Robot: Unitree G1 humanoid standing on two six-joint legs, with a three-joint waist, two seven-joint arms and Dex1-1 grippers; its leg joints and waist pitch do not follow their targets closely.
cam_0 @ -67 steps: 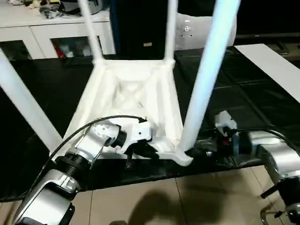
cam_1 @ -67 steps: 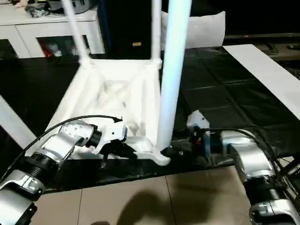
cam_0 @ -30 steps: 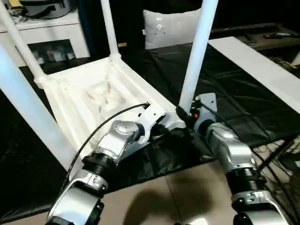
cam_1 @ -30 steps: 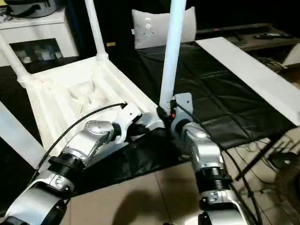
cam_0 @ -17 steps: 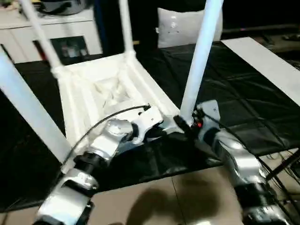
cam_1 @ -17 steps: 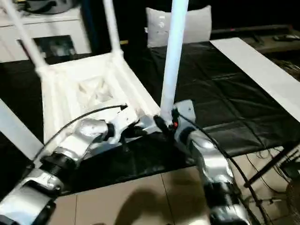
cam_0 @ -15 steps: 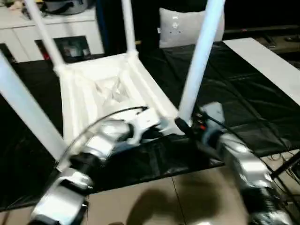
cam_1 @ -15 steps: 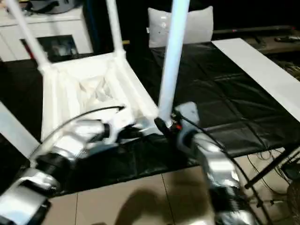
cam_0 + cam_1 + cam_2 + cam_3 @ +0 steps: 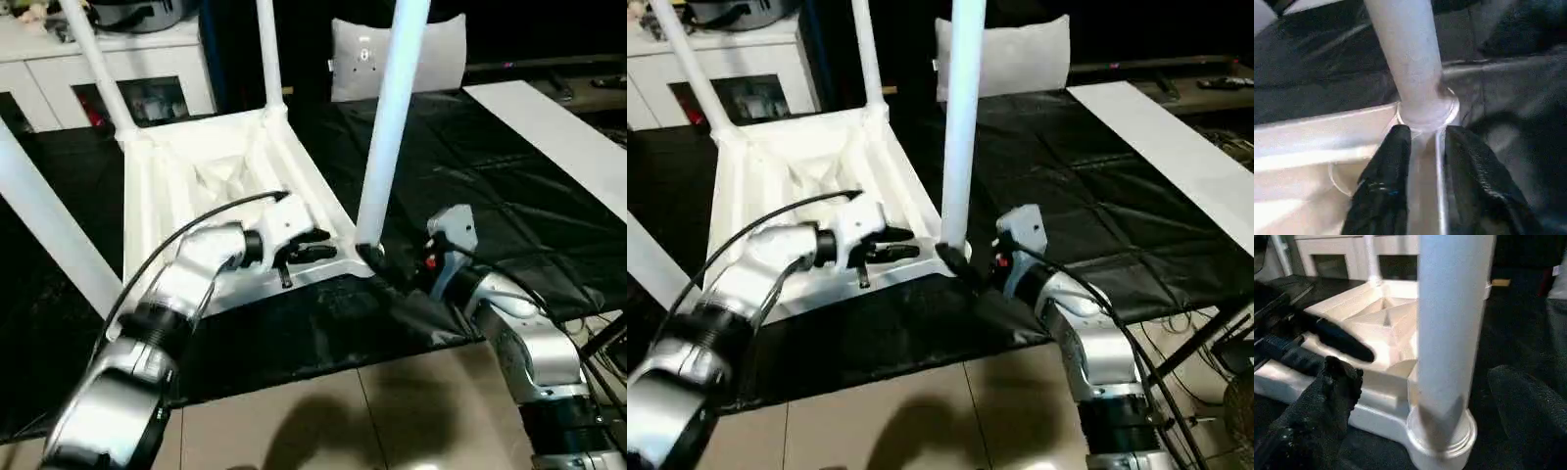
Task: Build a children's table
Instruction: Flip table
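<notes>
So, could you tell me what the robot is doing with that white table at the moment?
The children's table lies upside down on a black sheet, with all four legs standing in its corner sockets. Both claws are at the near corner: the left claw reaches over the ribbed underside, and the right claw stands open, its fingers on either side of the nearest leg without gripping it.

Black sheet (image 9: 470,176) over beige tiled floor (image 9: 323,411). White cabinet (image 9: 108,69) with glass doors behind. Grey cushion (image 9: 1004,54) beside it. White board (image 9: 1176,137) at right.
</notes>
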